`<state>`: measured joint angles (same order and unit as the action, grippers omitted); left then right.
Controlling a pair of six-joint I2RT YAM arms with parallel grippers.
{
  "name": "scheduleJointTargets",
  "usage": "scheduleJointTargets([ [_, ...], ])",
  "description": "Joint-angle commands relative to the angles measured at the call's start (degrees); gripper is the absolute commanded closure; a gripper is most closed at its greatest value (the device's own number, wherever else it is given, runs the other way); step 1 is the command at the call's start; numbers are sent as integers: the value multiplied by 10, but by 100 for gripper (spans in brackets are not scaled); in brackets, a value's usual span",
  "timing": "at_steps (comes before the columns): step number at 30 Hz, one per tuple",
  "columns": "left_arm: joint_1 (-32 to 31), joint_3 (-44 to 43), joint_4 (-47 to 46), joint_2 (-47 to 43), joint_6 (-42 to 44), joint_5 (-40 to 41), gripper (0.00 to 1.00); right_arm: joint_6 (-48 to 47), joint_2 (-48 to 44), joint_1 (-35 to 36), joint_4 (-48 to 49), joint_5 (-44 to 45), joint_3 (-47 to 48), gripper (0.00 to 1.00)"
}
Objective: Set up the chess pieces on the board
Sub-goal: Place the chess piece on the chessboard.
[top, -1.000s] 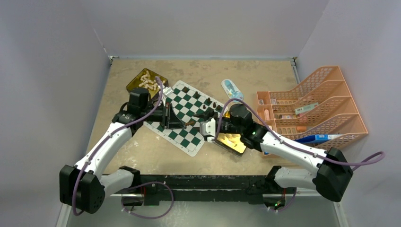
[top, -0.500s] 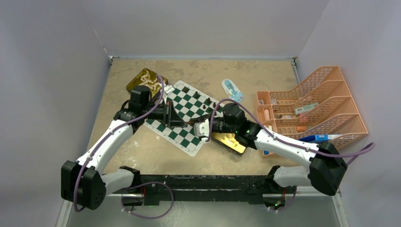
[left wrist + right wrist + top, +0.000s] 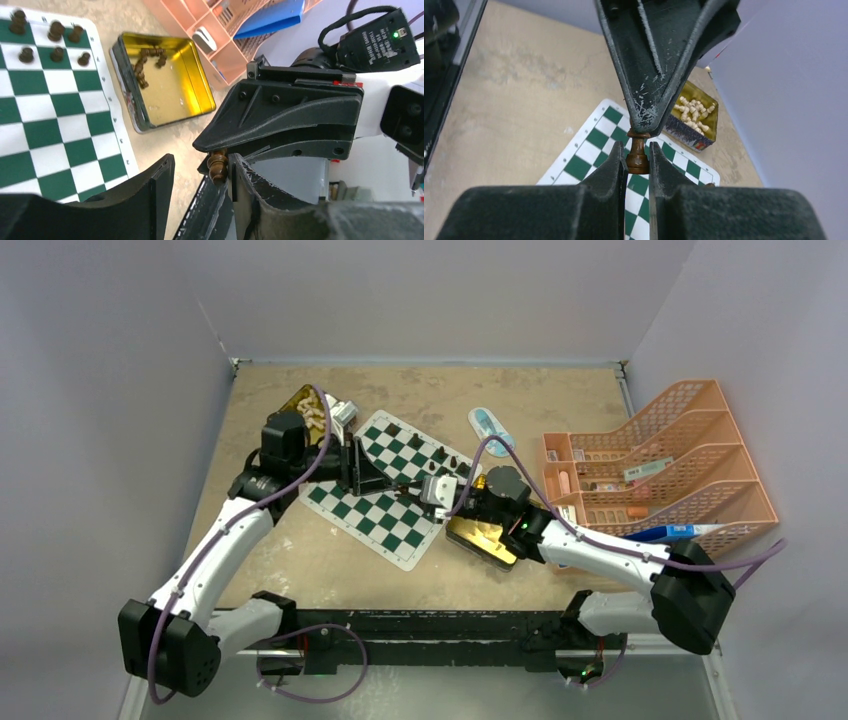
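Handover: left tool (image 3: 201, 166) just let go, jaws parted; right tool (image 3: 637, 148) now pinches brown chess piece (image 3: 218, 169) over board (image 3: 587, 168). Placement likely next.

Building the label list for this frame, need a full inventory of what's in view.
board: 1, green and white checks, table centre
brown pieces on board: six seen, along the edge near the right tin
held piece: 1, brown, mid-air between the two arms
right tin: 1, gold, beside the board
loose brown pieces: several, inside right tin
left tin: 1, gold, far left of board
cream pieces: many, inside left tin
organizer: 1, peach, right side; contents too small to name
packet: 1, blue and white, beyond board
table: 1, tan
left fingers: black, apart, beside held piece
right fingers: black, shut on held piece
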<state>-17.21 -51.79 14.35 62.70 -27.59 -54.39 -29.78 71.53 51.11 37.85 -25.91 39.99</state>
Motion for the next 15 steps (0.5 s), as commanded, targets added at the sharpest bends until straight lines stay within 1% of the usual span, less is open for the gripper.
scheduleJointTargets([
  [1, 2, -36, -54, -19, -9, 44, 57, 114, -18, 3, 130, 52, -1, 100],
  [4, 2, -32, -74, -18, -22, 50, 57, 131, -18, 5, 142, 74, 2, 100],
  [8, 2, -15, -116, -21, -44, 36, 59, 148, -15, 5, 137, 114, 9, 100],
  [12, 2, -4, -157, -19, -61, 27, 59, 151, -7, 6, 124, 123, 15, 100],
  [15, 2, -4, -158, -15, -58, 35, 60, 150, -6, 5, 134, 111, 9, 100],
])
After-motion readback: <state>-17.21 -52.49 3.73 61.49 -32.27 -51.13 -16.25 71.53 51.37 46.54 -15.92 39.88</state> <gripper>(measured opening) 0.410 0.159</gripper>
